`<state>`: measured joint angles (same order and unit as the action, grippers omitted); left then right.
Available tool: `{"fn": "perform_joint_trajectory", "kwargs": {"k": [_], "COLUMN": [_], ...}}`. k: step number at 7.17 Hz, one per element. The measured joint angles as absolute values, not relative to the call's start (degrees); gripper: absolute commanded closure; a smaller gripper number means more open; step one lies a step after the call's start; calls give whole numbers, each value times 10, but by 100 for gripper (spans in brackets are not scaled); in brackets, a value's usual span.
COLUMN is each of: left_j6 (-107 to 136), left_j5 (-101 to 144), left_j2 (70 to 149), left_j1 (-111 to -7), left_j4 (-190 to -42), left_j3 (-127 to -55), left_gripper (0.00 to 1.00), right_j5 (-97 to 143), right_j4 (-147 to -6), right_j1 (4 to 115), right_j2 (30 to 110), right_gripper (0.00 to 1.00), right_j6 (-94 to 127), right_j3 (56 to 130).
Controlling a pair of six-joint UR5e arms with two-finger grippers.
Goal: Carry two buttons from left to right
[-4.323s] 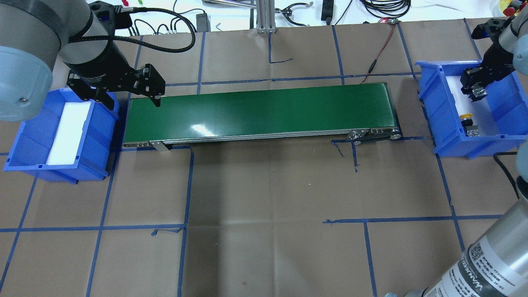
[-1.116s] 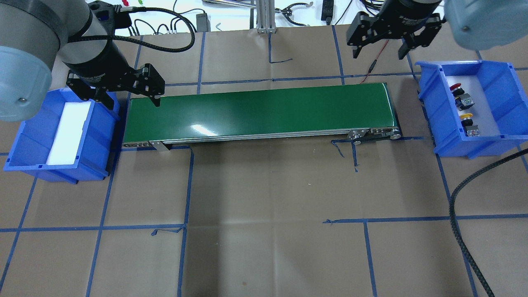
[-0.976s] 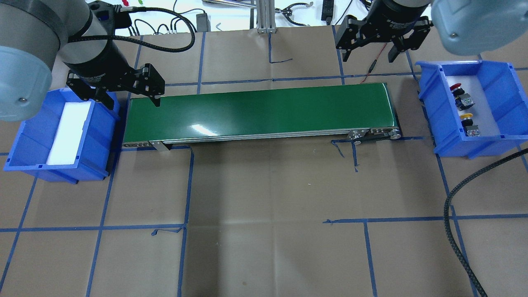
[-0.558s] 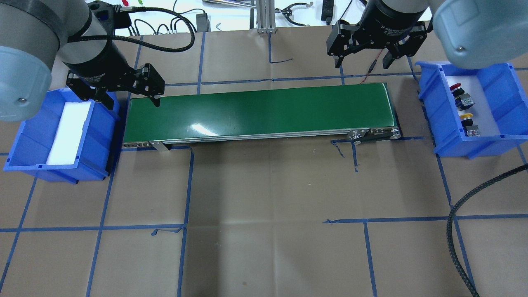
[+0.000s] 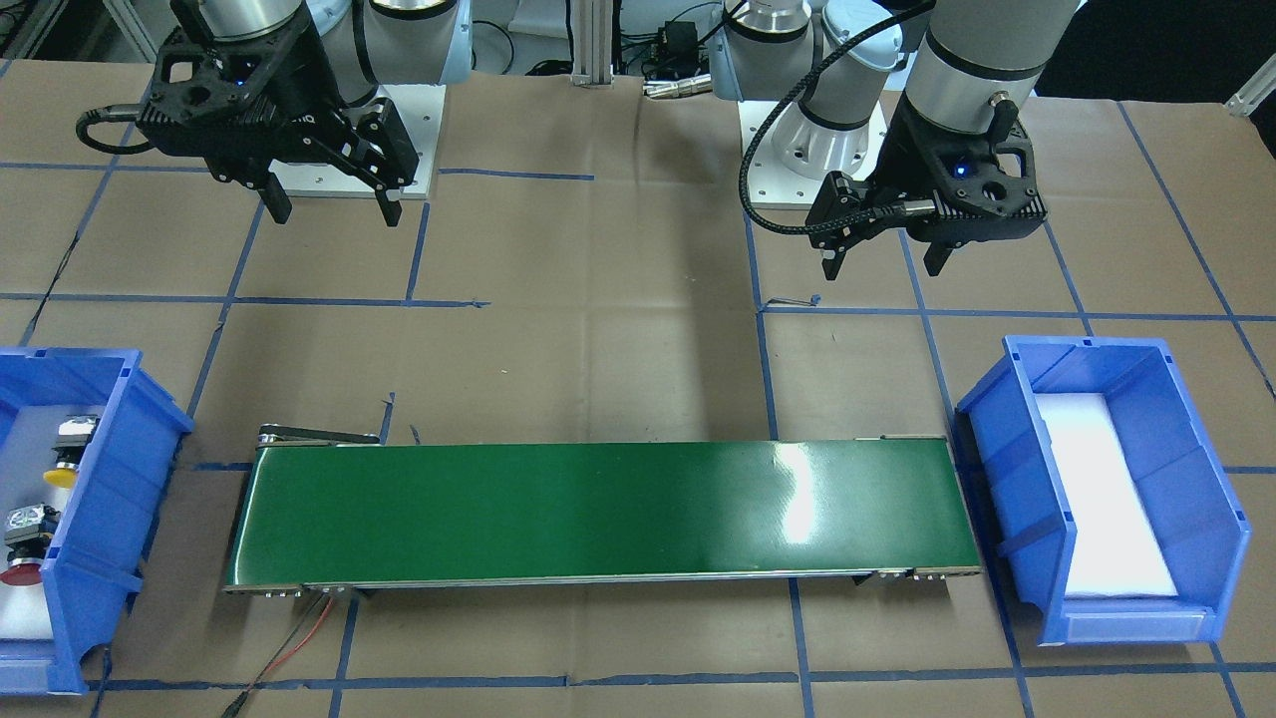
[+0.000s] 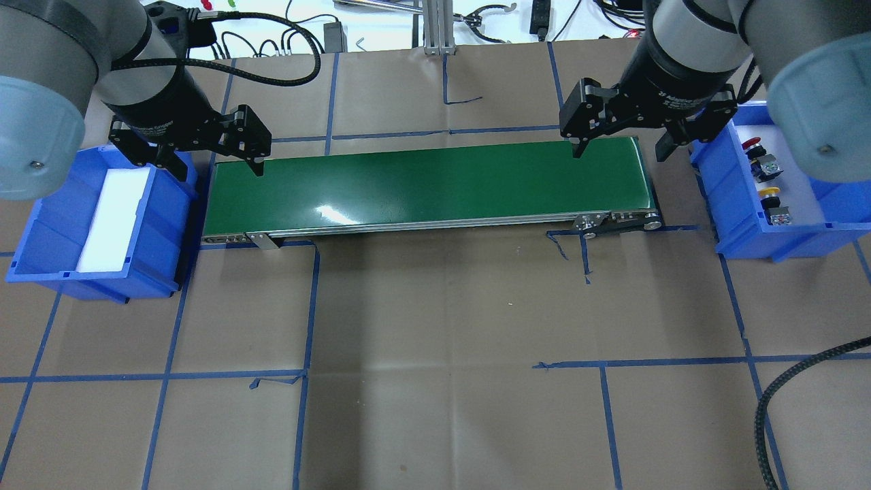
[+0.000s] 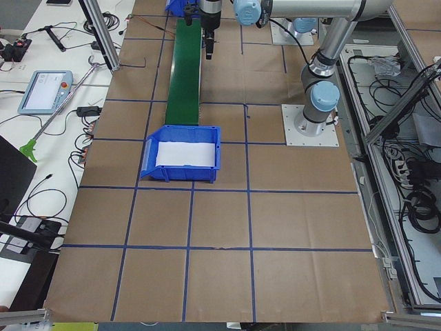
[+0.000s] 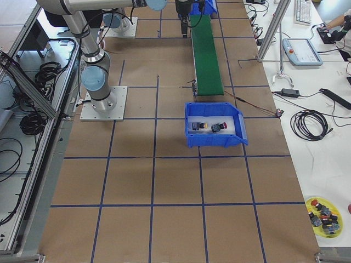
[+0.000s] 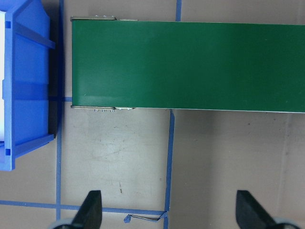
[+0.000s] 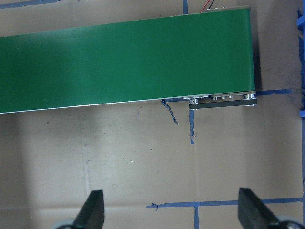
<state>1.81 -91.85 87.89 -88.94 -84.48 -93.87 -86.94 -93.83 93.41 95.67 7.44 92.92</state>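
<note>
A brown-paper worktop [image 6: 435,306] gridded with blue tape carries a long green conveyor belt [image 6: 429,180] running left to right between two open bins. The right-hand blue plastic bin [image 6: 769,243], at the worktop's right edge, holds both task items, lying on their sides just beside each other. A red mushroom-capped push button with a black body [image 6: 759,155] lies toward the far edge. A yellow mushroom-capped push button with a black body [image 6: 774,204] lies nearer the front edge. The left-hand blue plastic bin [image 6: 41,231], at the left edge, holds only a white foam pad [image 6: 112,218].

The left gripper [image 6: 221,171] hangs above the belt's left end, jaws wide and empty. The right gripper [image 6: 619,153] hangs above the belt's right end, near the right-hand bin, jaws also wide and empty.

Judging by this, the transfer looks finished and only parking the arms is left. Doing that well means keeping both jaws spread and lifting straight up before any sideways travel. The right gripper's outer finger should be steered clear of the bin wall so neither button is jostled.
</note>
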Motion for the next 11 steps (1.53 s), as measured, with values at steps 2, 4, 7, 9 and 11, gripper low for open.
{"fn": "perform_joint_trajectory", "kwargs": {"k": [2, 4, 7, 9, 11], "left_j6": [18, 18, 18, 18, 18], "left_j5": [-918, -918, -918, -918, -918], "left_j2": [879, 879, 879, 879, 879], "left_j1": [-889, -889, -889, -889, -889], "left_j4": [-845, -845, -845, -846, -846], "left_j3": [-939, -939, -940, -940, -940], "left_gripper": [0, 0, 0, 0, 0], "right_j5": [-868, -868, -867, -867, -866], "right_j4": [-918, -892, -889, -889, -891], "right_j1": [935, 935, 934, 934, 934], "right_j2": [964, 965, 965, 965, 964], "right_gripper": [0, 0, 0, 0, 0], "right_j6": [75, 75, 75, 75, 75], "right_j3": [938, 943, 944, 944, 945]}}
